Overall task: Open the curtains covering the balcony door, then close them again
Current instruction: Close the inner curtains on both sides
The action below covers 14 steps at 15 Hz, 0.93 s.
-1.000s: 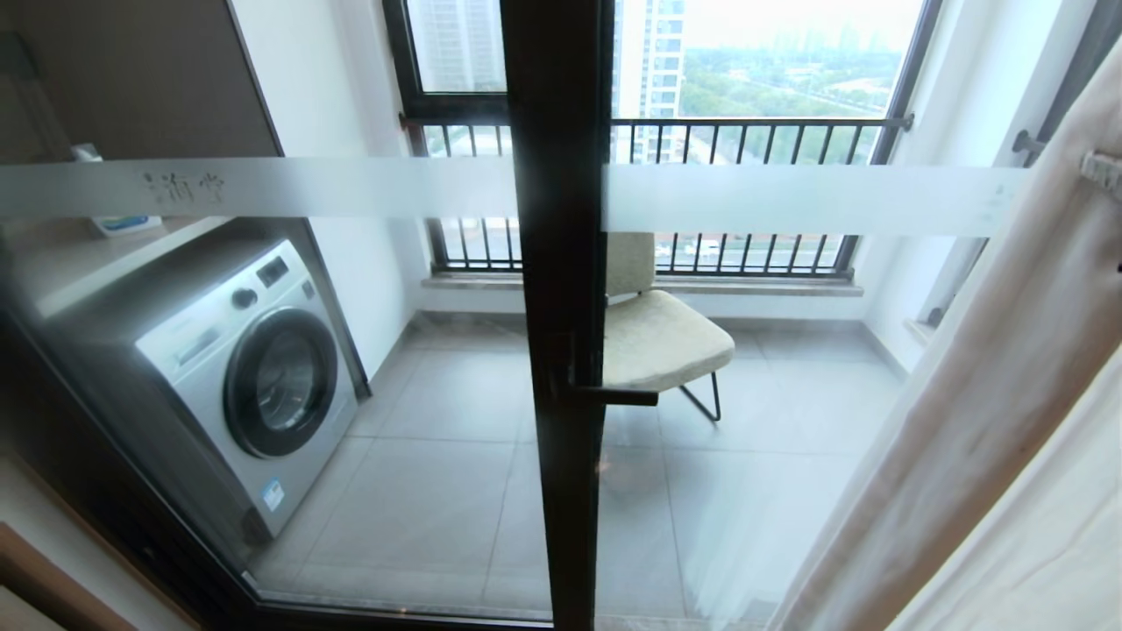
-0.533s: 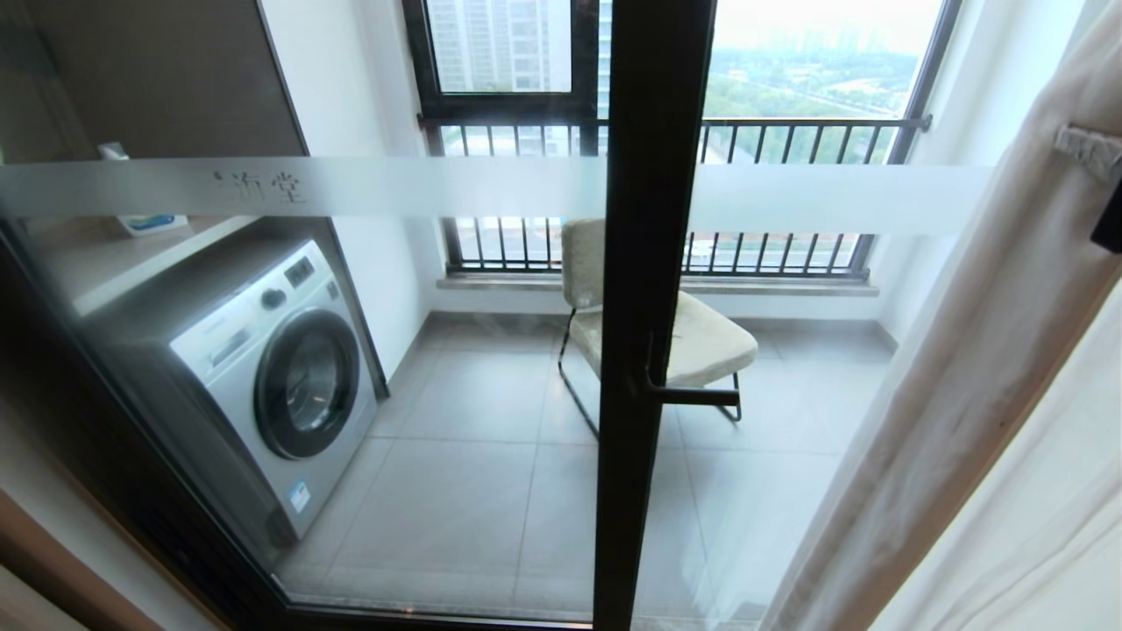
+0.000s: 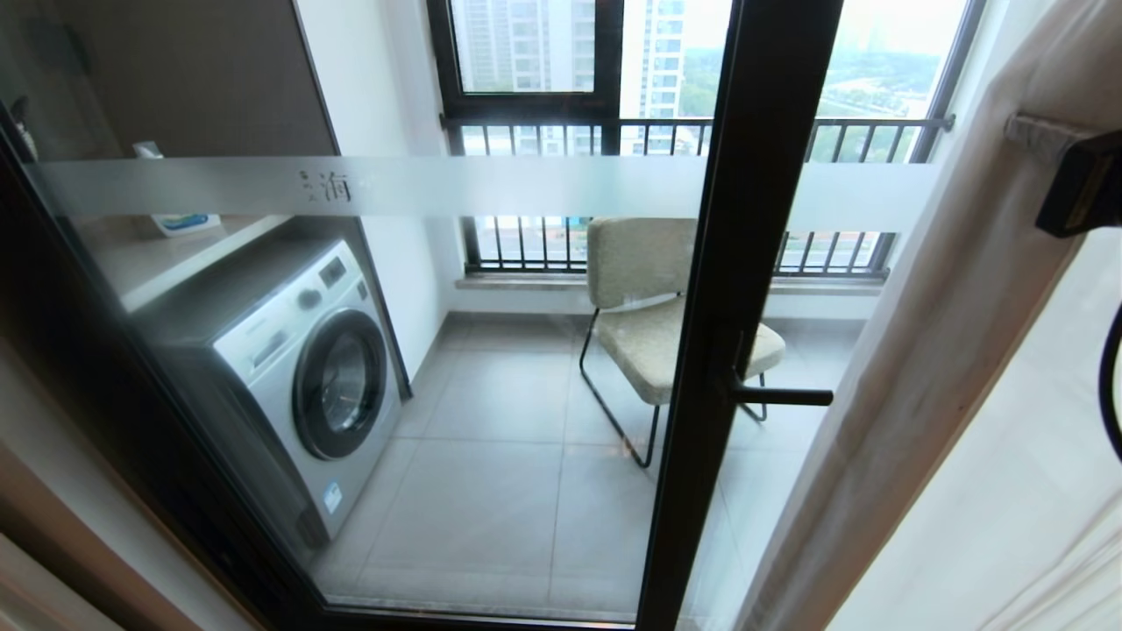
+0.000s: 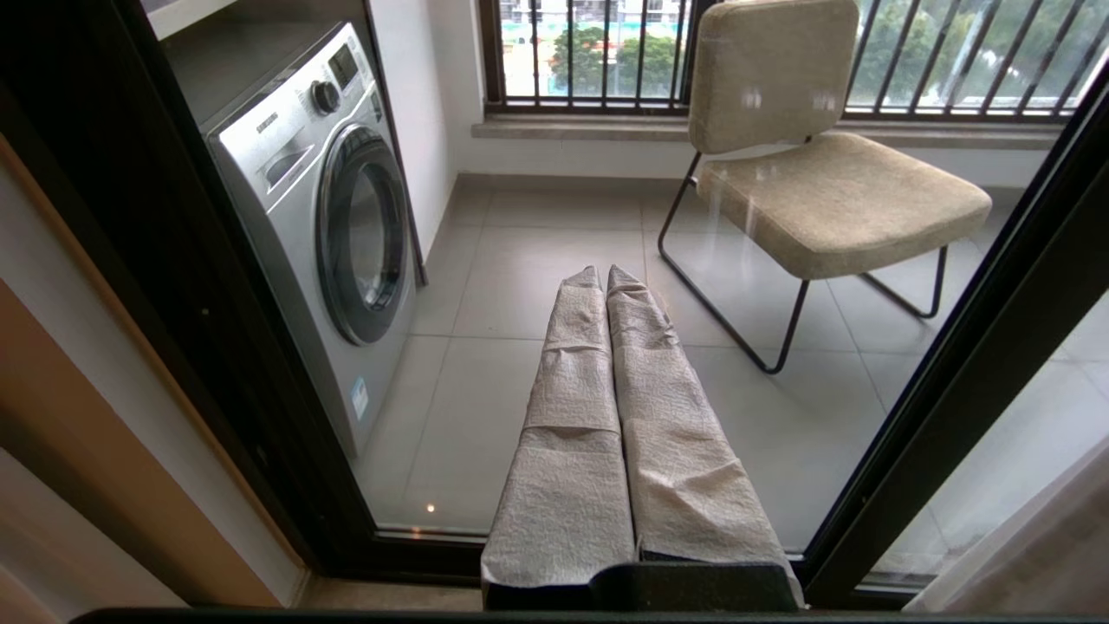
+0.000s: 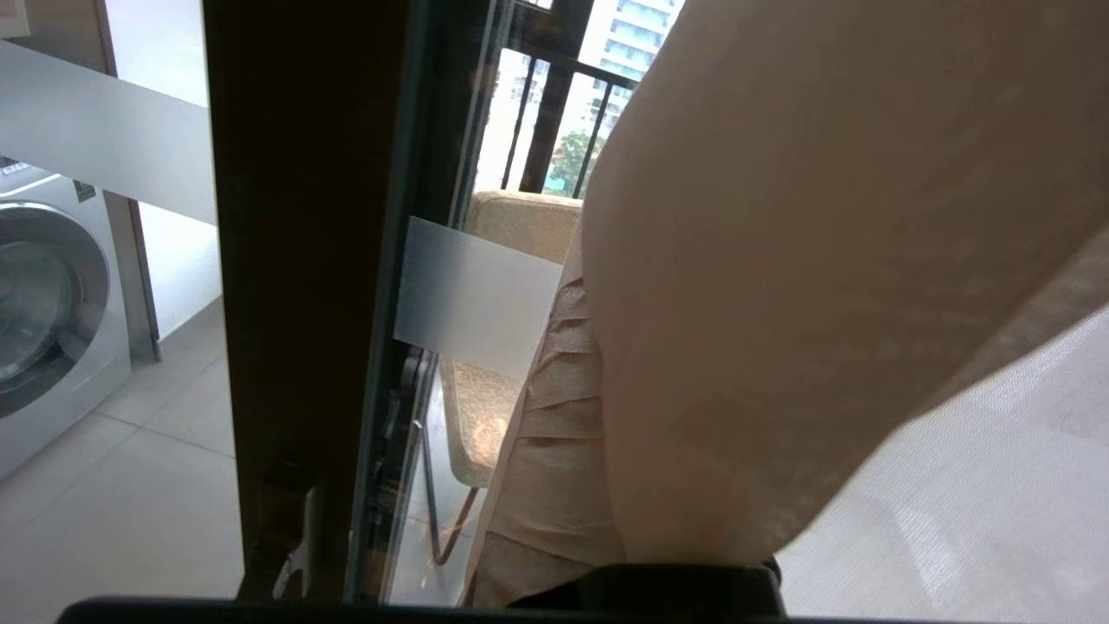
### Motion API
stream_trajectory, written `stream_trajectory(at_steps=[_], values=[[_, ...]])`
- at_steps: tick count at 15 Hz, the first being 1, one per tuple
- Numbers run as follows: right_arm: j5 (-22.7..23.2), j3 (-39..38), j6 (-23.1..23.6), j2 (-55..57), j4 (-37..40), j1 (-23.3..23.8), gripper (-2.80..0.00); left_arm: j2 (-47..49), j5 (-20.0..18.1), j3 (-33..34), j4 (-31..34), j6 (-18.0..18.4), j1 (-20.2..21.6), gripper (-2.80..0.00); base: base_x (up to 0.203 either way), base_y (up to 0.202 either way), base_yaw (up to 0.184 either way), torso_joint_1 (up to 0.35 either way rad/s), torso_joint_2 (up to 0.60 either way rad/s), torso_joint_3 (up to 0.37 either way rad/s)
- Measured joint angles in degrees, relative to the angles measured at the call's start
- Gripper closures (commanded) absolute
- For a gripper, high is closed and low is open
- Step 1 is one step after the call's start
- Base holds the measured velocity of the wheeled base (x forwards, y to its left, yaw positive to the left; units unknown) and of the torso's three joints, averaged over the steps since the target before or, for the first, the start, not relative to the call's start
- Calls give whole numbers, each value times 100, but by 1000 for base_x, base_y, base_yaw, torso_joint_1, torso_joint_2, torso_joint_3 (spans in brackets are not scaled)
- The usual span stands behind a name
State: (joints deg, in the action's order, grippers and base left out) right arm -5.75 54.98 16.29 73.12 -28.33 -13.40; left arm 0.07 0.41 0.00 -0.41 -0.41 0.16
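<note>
The balcony door (image 3: 745, 263) has dark frames, glass panels and a frosted band (image 3: 421, 186); most of it stands uncovered. The curtains hang at the right: the thick beige layer (image 3: 947, 350) slants across the glass, with the white sheer (image 3: 1008, 491) beside it. My right gripper (image 3: 1017, 127) is high at the right, shut on the beige curtain's edge. In the right wrist view the beige curtain (image 5: 823, 260) drapes over the right gripper (image 5: 585, 303), leaving one wrapped finger (image 5: 550, 416) showing. My left gripper (image 4: 604, 273) is shut and holds nothing, low before the glass.
Behind the glass stand a washing machine (image 3: 307, 368) at the left and a beige chair (image 3: 649, 333) in the middle, before a barred window (image 3: 701, 131). The door's handle (image 3: 780, 396) juts out from its middle post. A wooden wall edge (image 3: 53, 561) sits at the lower left.
The whole picture has shifted right, so the camera has moved left. My right gripper has come into view with the curtain's edge, which now stands closer to the door's middle post.
</note>
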Motion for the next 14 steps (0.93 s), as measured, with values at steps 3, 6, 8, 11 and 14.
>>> stream_trajectory(at_steps=[3,6,8,11,14], values=[[-9,151,11,138,5,-96,0,0,-1,0,0,0,0,0,0,191,2,1,1,2],[-11,279,83,273,-28,-140,0,0,0,0,0,-7,0,0,0,189,-1,3,1,4],[-14,292,123,331,-40,-160,0,0,0,0,0,-11,-2,0,0,190,2,3,7,3],[-12,299,127,403,-41,-198,0,0,-1,0,0,-11,-2,0,0,193,2,1,2,2],[-11,306,127,444,-39,-228,0,0,0,0,0,-16,-2,0,0,192,2,4,3,2]])
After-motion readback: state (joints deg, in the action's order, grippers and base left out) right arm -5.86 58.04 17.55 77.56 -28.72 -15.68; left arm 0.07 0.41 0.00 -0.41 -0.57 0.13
